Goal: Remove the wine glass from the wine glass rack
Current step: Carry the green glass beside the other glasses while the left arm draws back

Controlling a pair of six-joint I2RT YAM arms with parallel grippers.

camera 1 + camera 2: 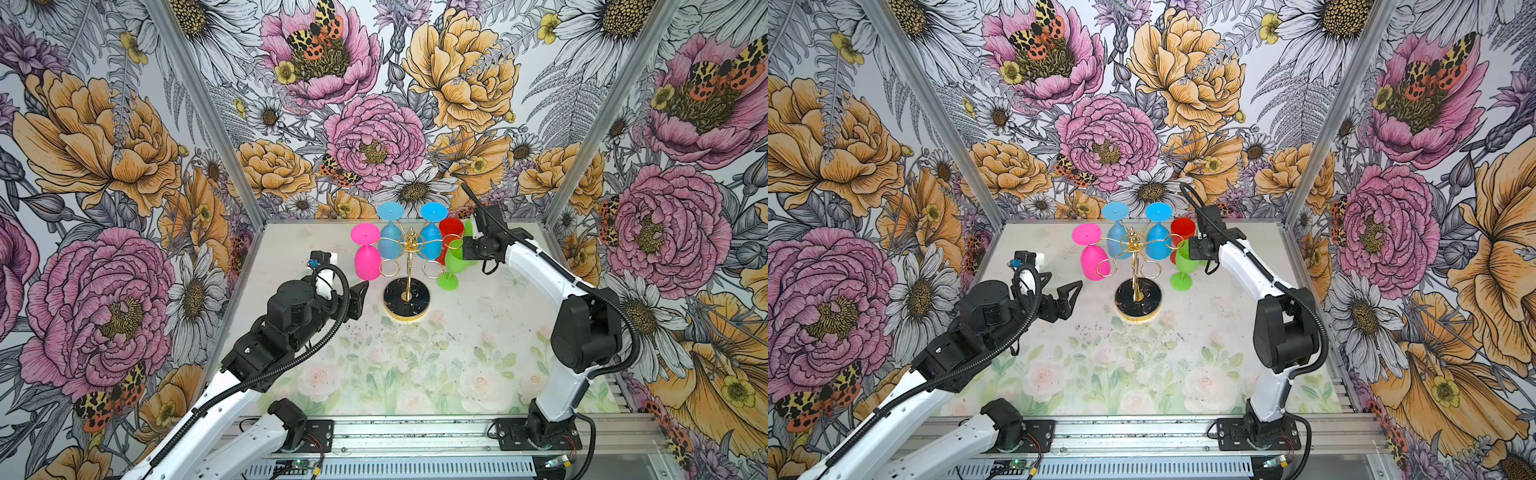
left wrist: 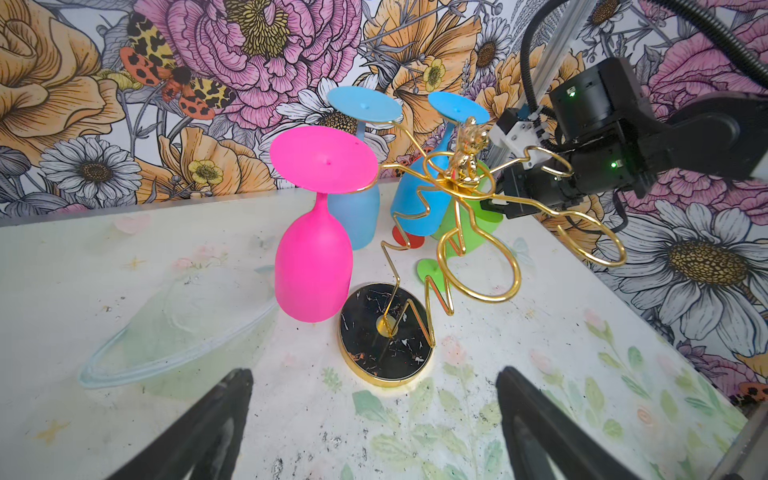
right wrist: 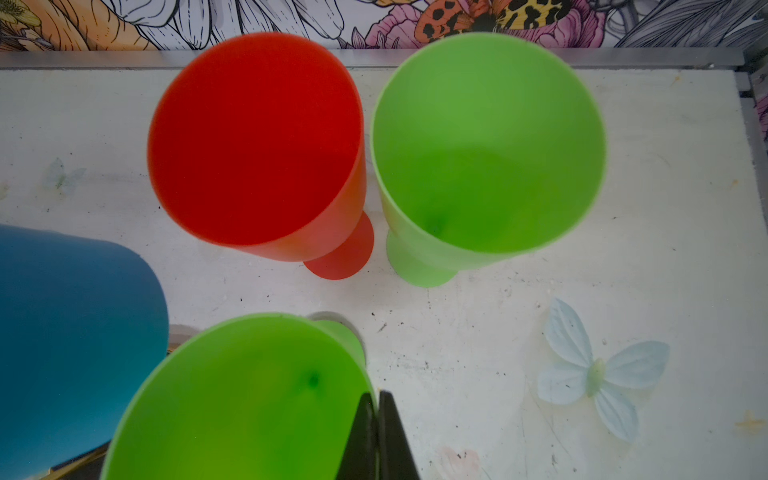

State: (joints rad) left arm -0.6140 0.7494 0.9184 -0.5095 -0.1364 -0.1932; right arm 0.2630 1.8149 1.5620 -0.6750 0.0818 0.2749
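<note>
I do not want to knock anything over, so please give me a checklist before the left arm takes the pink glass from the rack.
1. The left gripper is open: ok.
2. The pink glass hangs upside down on the wine glass rack: ok.
3. The left gripper is around the pink glass: not ok, short of it.
4. The right gripper is free: not ok, shut on the green glass rim.
5. That glass's foot is flat on the table: cannot tell.
</note>
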